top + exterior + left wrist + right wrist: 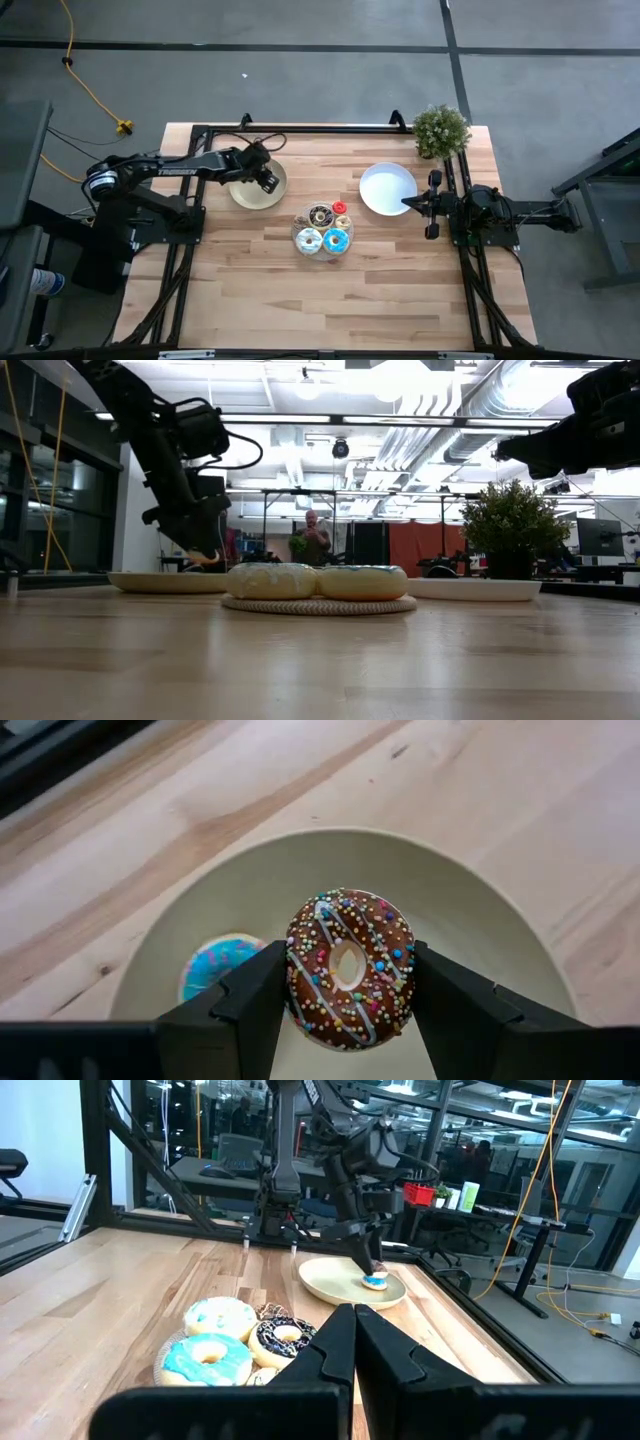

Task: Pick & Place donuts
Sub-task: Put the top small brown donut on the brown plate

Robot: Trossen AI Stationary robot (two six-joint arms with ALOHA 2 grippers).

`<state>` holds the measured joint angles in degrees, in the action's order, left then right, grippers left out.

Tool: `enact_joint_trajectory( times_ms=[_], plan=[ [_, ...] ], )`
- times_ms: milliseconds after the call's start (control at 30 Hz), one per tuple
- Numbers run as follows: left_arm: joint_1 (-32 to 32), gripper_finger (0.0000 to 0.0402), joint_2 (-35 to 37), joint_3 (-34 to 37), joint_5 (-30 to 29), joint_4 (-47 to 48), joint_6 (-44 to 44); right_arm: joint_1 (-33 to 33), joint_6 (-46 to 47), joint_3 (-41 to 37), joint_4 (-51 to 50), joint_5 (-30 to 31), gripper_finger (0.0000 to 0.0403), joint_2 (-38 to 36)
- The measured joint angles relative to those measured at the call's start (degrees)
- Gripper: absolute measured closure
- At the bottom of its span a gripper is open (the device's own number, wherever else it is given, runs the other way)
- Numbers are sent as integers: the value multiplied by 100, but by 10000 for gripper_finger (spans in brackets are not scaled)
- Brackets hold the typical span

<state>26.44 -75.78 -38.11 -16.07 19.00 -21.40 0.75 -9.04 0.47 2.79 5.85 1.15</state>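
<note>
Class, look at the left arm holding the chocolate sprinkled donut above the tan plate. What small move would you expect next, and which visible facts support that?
Probably a short lowering, then opening the fingers. The left gripper is shut on the chocolate donut, which hangs above the tan plate, where a blue donut already lies to one side. The bare part of the plate beneath leaves room. The right gripper waits shut near the white plate.
</note>
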Motion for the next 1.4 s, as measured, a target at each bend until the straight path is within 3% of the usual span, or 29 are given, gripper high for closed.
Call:
enact_joint_trajectory(
  times_ms=[367,1400],
  plan=[
    [17,208,-367,-2,-315,-262,-610,0,1,0,0,0,402,0],
    [16,208,-523,396,-210,-1055,-639,0,1,0,0,0,402,0]
  ],
)
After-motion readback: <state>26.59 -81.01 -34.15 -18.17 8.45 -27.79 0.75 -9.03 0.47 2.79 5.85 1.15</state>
